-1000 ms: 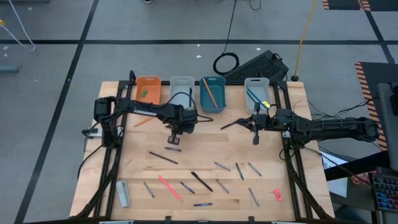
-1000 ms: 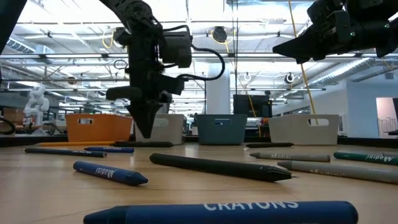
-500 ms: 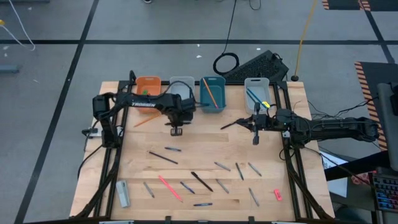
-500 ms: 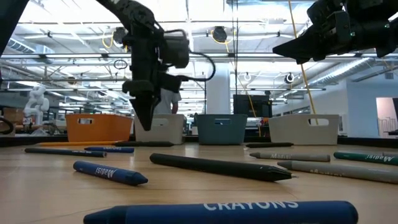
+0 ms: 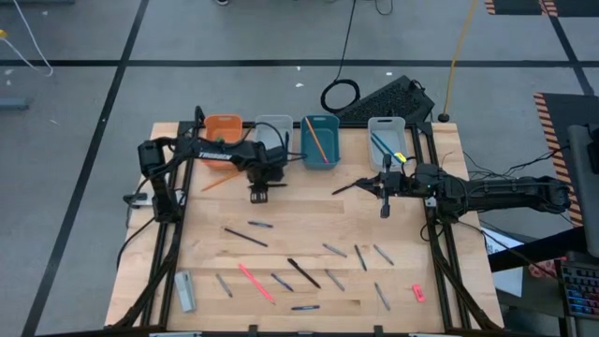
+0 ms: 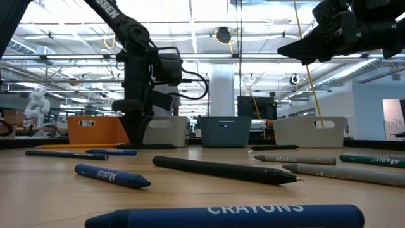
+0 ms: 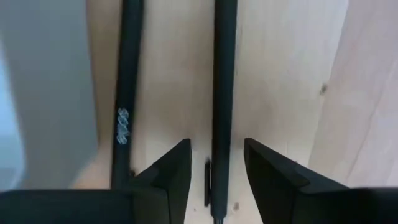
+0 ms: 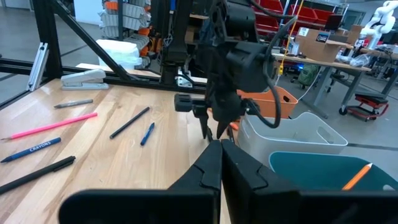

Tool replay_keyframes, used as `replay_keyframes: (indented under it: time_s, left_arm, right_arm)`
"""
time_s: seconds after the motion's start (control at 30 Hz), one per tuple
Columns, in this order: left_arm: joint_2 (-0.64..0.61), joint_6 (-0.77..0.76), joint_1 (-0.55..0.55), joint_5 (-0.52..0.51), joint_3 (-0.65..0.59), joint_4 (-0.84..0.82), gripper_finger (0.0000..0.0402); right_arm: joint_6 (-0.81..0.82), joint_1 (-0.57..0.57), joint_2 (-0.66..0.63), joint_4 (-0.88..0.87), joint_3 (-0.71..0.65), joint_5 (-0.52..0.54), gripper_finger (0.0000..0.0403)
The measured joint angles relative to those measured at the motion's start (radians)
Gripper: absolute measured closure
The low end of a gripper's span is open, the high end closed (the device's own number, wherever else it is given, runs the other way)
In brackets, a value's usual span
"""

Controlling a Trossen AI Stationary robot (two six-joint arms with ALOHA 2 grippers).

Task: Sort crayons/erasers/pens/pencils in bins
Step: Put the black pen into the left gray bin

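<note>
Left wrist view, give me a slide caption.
Open left gripper poised over a black pen lying on the wooden table.

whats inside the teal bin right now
The teal bin holds one orange pencil, lying diagonally in the high view. The right wrist view shows its tip against the wall. The rest of the floor looks bare; the near wall hides the corner below it.

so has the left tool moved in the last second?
Yes. In the high view the left tool has shifted toward the pale bin, away from the blue crayon.
</note>
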Motion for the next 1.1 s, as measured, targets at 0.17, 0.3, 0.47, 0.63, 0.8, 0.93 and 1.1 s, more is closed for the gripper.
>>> replay_keyframes:
  time_s: [0.17,0.3,0.47,0.63,0.8,0.93,1.1]
  left_arm:
    - [-0.007,-0.001,-0.002,0.0,-0.042,-0.011,0.0284]
    - [-0.007,-0.009,-0.001,0.007,-0.065,-0.005,0.0307]
    - [-0.006,-0.011,-0.002,0.008,-0.067,-0.004,0.0339]
    - [-0.004,-0.003,-0.002,0.003,-0.049,-0.025,0.0363]
    - [0.0,-0.001,-0.003,-0.015,-0.014,-0.07,0.0362]
    - [0.005,-0.002,-0.002,-0.02,0.013,-0.11,0.0362]
    - [0.005,-0.007,-0.013,-0.019,0.04,-0.138,0.0361]
  right_arm:
    - [0.0,0.0,0.0,0.0,0.0,0.0,0.0403]
    - [0.0,0.0,0.0,0.0,0.0,0.0,0.0403]
    - [0.001,0.0,0.0,0.0,0.0,0.0,0.0403]
    - [0.0,0.0,0.0,0.0,0.0,0.0,0.0403]
    - [0.0,0.0,0.0,0.0,0.0,0.0,0.0403]
    - [0.0,0.0,0.0,0.0,0.0,0.0,0.0403]
    - [0.0,0.0,0.0,0.0,0.0,0.0,0.0403]
